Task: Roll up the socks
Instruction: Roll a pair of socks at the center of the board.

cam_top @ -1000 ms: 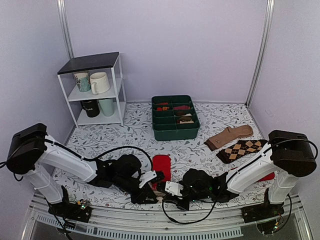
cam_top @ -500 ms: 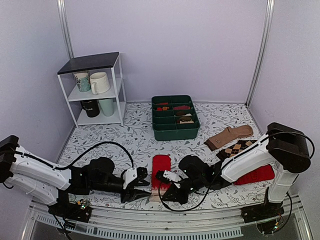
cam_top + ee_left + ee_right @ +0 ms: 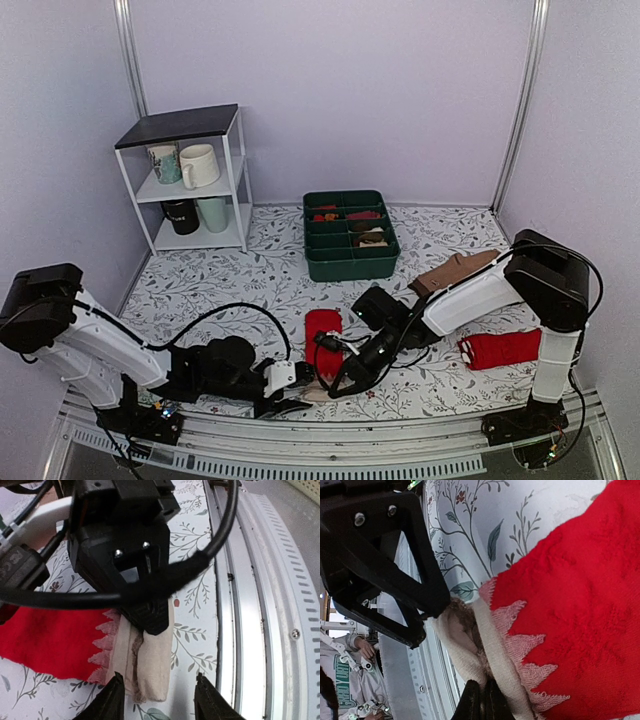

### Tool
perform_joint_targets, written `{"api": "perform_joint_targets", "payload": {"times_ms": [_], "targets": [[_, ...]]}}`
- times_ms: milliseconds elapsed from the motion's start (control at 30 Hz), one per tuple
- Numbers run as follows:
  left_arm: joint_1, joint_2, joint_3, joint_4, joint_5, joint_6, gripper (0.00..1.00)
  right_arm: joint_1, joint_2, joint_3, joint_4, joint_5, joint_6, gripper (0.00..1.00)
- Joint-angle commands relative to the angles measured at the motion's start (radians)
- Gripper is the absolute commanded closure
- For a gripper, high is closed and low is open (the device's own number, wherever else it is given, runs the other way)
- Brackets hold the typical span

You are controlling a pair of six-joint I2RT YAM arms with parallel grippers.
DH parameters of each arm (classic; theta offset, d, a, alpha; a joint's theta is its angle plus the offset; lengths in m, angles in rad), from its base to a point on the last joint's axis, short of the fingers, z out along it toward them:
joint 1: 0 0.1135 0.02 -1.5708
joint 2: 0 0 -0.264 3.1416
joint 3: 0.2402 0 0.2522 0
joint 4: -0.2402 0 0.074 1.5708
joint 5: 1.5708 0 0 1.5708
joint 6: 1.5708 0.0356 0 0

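Where the right pincer [image 3: 481, 689] nips their beige end, the socks [image 3: 580, 605] bunch.

The socks [image 3: 322, 330] lie near the front edge of the counter [image 3: 250, 288], with the left tool [image 3: 298, 390] at 7 o'clock and the right tool [image 3: 336, 378] at 5. A divided bin [image 3: 350, 265] sits behind them at 12, a shelf rack [image 3: 190, 180] at 10, and another sock pair [image 3: 503, 349] at 3.

Both arms stretch low toward each other, left fingers [image 3: 112, 705] spread apart, right fingers [image 3: 471, 702] pressed together.
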Motion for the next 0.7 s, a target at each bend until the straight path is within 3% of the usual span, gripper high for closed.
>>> {"api": "perform_joint_targets", "payload": {"times_ms": [0, 300, 467, 667], "targets": [[-0.033, 0.070, 0.040, 0.068, -0.034, 0.035, 0.51, -0.013, 0.087, -0.036, -0.221, 0.062, 0.008, 0.99], [-0.040, 0.140, 0.075, 0.076, -0.060, 0.047, 0.55, -0.017, 0.100, -0.033, -0.230, 0.036, -0.008, 0.99], [-0.040, 0.158, 0.086, 0.076, -0.025, 0.038, 0.74, -0.022, 0.109, -0.029, -0.226, 0.022, -0.004, 0.99], [-0.040, 0.185, 0.103, 0.050, -0.004, 0.032, 0.87, -0.022, 0.119, -0.025, -0.213, 0.010, 0.007, 0.99]]}}
